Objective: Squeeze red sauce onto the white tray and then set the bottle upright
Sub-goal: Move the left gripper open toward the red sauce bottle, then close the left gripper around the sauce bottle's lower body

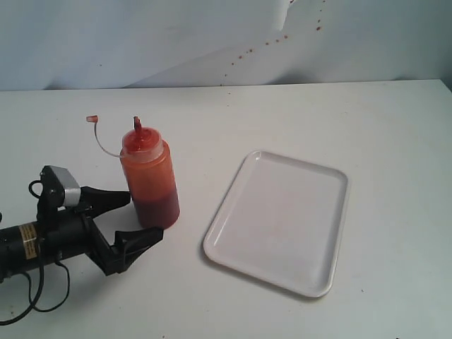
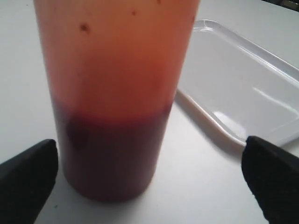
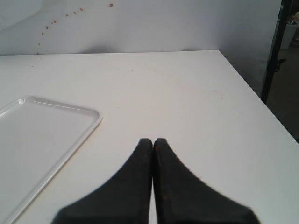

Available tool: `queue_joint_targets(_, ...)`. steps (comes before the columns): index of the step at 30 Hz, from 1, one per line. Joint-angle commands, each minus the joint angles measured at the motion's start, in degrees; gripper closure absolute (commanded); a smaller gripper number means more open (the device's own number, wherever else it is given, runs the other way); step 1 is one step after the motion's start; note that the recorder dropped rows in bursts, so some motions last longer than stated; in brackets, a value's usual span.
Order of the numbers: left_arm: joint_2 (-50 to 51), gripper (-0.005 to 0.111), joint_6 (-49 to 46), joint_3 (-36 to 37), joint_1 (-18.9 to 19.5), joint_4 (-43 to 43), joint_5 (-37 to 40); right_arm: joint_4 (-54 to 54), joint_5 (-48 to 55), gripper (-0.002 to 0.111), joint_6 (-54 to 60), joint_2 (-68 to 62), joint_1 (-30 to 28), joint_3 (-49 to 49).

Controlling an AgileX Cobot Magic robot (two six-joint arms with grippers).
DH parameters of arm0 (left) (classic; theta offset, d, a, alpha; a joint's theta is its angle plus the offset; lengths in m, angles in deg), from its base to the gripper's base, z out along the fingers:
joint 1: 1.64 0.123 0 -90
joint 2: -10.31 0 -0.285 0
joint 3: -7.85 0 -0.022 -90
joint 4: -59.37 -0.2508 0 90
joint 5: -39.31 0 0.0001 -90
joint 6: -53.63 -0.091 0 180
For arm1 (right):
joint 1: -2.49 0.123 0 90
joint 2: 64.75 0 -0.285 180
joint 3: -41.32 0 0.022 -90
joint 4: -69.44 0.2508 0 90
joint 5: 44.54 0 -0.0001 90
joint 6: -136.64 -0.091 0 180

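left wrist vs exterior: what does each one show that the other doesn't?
Left wrist only: dark specks on the bottle wall, the red sauce line up close. Exterior only: nozzle, tethered cap, full outline of the white tray, red specks on the back wall. Both: the upright bottle between the fingers of the open left gripper, tray beside it.

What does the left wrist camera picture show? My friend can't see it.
A squeeze bottle stands upright just ahead of the open left gripper, dark red sauce pooled in its bottom. Beside it lies a white tray, no sauce on the part shown.
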Motion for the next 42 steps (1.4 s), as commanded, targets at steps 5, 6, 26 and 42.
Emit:
queue_joint_targets(5, 2.87, 0.003, 0.58, -4.65, 0.0, -3.2, -0.74, 0.0, -0.05, 0.108, 0.15, 0.33, 0.11, 0.16)
queue_joint_targets(6, 3.24, 0.003, 0.58, -4.96, 0.0, -3.3, -0.74, 0.0, -0.05, 0.108, 0.15, 0.33, 0.11, 0.16)
queue_joint_targets(26, 11.69, 0.003, 0.58, -14.02, 0.0, -6.64, -1.58, 0.0, -0.05, 0.108, 0.15, 0.33, 0.11, 0.16)
queue_joint_targets(42, 12.53, 0.003, 0.14, -16.01, -0.73, -6.6, -1.58, 0.0, -0.05, 0.108, 0.15, 0.33, 0.11, 0.16)
